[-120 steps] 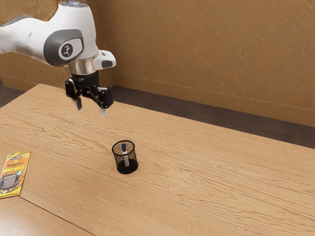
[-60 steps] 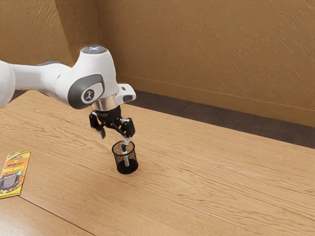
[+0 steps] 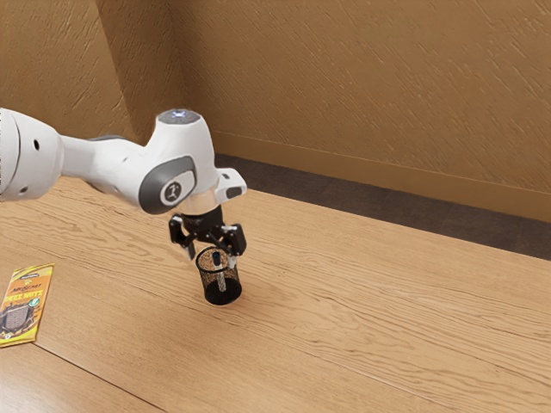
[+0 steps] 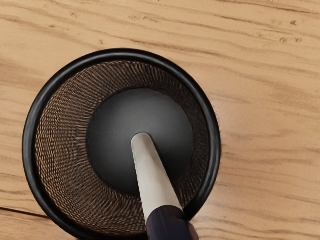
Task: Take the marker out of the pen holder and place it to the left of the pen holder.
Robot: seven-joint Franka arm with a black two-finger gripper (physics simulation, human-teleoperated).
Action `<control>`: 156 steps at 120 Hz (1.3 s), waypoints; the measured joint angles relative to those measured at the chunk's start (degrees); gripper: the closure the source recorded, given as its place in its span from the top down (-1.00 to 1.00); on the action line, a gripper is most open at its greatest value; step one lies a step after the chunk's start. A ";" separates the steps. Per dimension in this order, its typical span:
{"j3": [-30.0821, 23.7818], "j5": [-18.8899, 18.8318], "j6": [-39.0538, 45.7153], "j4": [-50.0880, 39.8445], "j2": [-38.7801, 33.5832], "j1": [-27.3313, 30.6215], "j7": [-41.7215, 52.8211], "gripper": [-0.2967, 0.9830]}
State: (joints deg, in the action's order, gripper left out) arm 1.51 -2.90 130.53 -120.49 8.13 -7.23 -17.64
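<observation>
A black mesh pen holder (image 3: 223,297) stands on a wooden worktop (image 3: 362,327). Inside the pen holder is a white marker (image 4: 154,182), dark end up. The gripper (image 3: 212,260) is at the pen holder's rim, fingers spread. Well apart from the pen holder, toward the exterior view's left, lies a yellow packet (image 3: 23,305).

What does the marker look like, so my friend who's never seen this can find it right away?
On the wooden table, find the black mesh pen holder below the claw. Inside leans the marker, white with a dark blue top. Unlike the flat yellow packet, it's slim and points upward.
</observation>
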 joint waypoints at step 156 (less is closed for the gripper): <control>0.31 -5.67 -4.27 -4.03 -17.54 1.15 -2.45 -0.69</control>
State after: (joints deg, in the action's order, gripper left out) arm 1.82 -8.57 126.26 -124.52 -9.41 -6.08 -20.09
